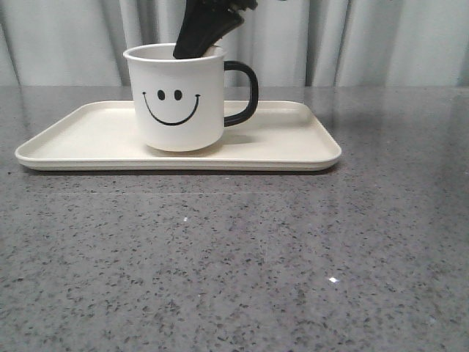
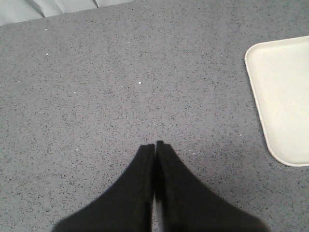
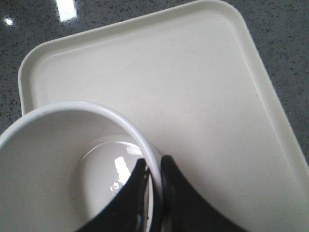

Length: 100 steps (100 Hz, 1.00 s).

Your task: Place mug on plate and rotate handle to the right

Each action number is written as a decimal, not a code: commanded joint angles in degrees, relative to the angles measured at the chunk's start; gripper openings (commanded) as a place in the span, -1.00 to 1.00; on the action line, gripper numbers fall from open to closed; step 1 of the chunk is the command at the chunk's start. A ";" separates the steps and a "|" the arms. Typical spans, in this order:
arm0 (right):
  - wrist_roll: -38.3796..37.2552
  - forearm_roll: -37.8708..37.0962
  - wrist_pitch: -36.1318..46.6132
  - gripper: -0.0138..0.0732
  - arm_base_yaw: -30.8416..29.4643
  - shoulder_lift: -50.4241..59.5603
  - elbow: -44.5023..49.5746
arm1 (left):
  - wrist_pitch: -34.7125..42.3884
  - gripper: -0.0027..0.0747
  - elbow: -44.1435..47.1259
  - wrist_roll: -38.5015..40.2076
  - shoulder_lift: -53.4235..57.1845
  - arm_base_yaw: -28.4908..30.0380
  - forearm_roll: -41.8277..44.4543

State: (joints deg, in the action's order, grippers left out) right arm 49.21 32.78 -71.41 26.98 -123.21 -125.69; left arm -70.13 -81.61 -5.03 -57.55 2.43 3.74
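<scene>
I see the grey speckled bench [image 1: 242, 257] filling the front view, with pale curtains [image 1: 381, 40] behind it. On it lies the plate [image 1: 293, 139], a wide cream tray with a low rim, its long side toward me. The mug [image 1: 176, 99] is held upright over the plate, about at its centre, smiley face toward the front camera and the handle [image 1: 245, 92] sticking out at three o'clock. I can read no brand, label or writing anywhere; the face is the only print.

The right claw [image 3: 153, 176] is clenched on the mug's rim, one finger inside the cup and one outside against the wall. Only the right wrist view shows that pinch and the glossy white inside of the mug; from the front I just see a dark finger dipping in at twelve o'clock.

The left claw [image 2: 155, 145] appears only in its own wrist view, fingers pressed together, grasping nothing, over bare bench with a corner of the plate off to one side.
</scene>
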 commanded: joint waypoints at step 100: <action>0.24 2.20 -2.42 -0.82 -0.25 2.51 -1.71 | 3.69 -0.98 -1.24 0.55 0.57 0.08 -0.19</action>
State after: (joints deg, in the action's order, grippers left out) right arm 49.10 32.78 -71.41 26.98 -124.20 -125.69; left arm -70.03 -81.61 -5.03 -57.55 2.43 3.74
